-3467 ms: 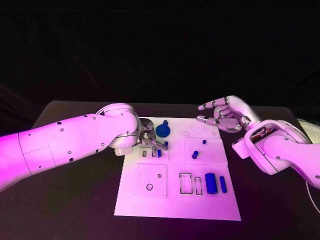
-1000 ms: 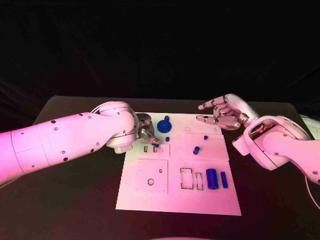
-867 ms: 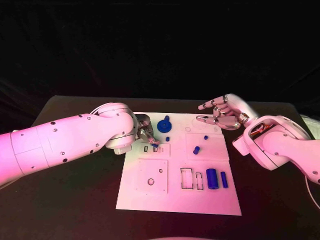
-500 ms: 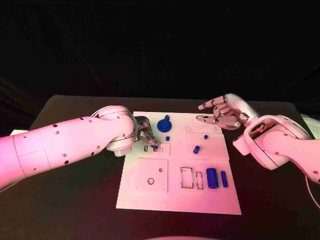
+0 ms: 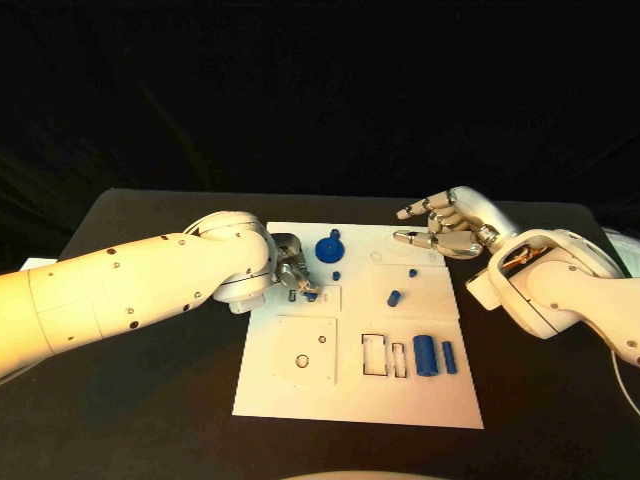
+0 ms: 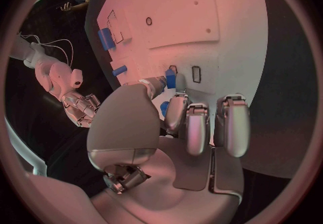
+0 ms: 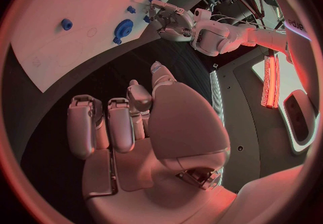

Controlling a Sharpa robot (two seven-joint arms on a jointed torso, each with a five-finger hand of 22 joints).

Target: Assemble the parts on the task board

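left robot hand: the left robot hand (image 5: pixel 294 272) is low over the far-left part of the task board (image 5: pixel 356 400), pinching a small blue part (image 6: pixel 170 78) at its fingertips, right by two little rectangular slots (image 6: pixel 196 74). The other fingers are curled in next to it.

right robot hand: the right robot hand (image 5: pixel 446 228) hovers off the board's far-right corner, fingers loosely bent and apart, nothing in it. Looks parked to me.

where the parts are: a blue gear-like piece (image 5: pixel 330 250) at the far edge, a tiny blue peg (image 5: pixel 336 275) just in front of it, a short blue cylinder (image 5: pixel 392 297) and a small blue stud (image 5: pixel 411 272) on the right-hand panel, and two longer blue cylinders (image 5: pixel 424 354) side by side near the outlined rectangles lower right. All on the board, which sits mid-worktop (image 5: pixel 133 420).

step in hand (my guess): seating that pinched part in one of the slots under the left robot hand.

how I'd do it: line up the part's long side with the slot before going down, then come straight down slow. The slot looks narrow, so any tilt would probably jam it on the rim. Let go only once it's sitting flush.

watch out: the hand hides the slot from the head camera, so trust the wrist camera for alignment. Can't tell if the part is already touching the board.
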